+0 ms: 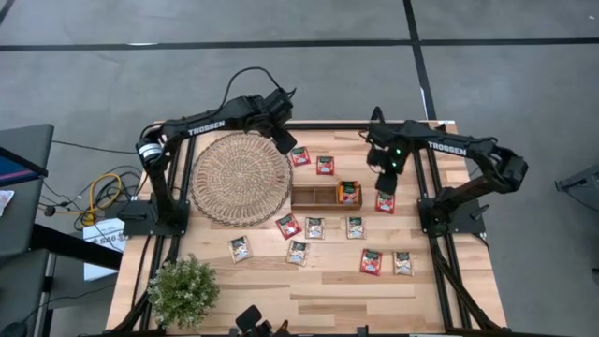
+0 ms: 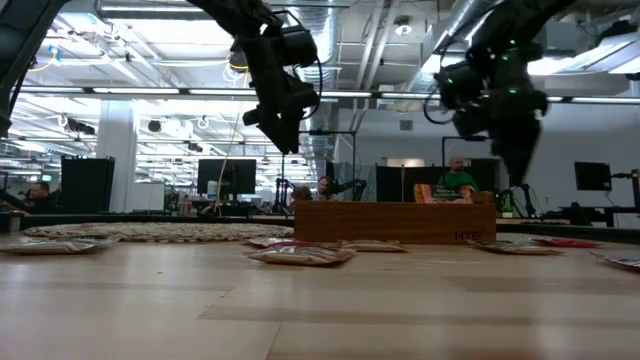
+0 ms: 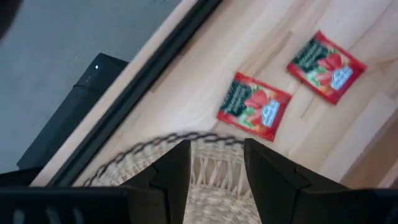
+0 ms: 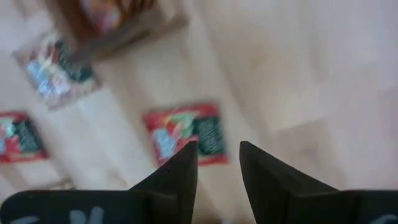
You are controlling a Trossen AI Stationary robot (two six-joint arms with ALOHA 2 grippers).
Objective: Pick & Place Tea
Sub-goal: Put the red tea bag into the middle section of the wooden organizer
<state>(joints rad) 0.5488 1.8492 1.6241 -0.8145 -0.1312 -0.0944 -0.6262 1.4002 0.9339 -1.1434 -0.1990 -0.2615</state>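
I am hovering my right tool (image 4: 217, 163) over a red sachet (image 4: 185, 134) lying flat on the worktop (image 1: 337, 281) just beside the wooden tray (image 1: 314, 197); its fingers are standing narrowly apart and holding nothing. My left tool (image 3: 214, 168) is waiting, empty and parted, above the woven mat (image 1: 241, 176). Most of the other sachets are lying scattered across the worktop. I am risking my fingertips skidding over the thin, flat packet, or pushing it against the tray.

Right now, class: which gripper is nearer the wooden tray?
The right. The right gripper hovers just beside the wooden tray's right end, over a red sachet; the left gripper hangs farther off, above the woven mat's far edge.
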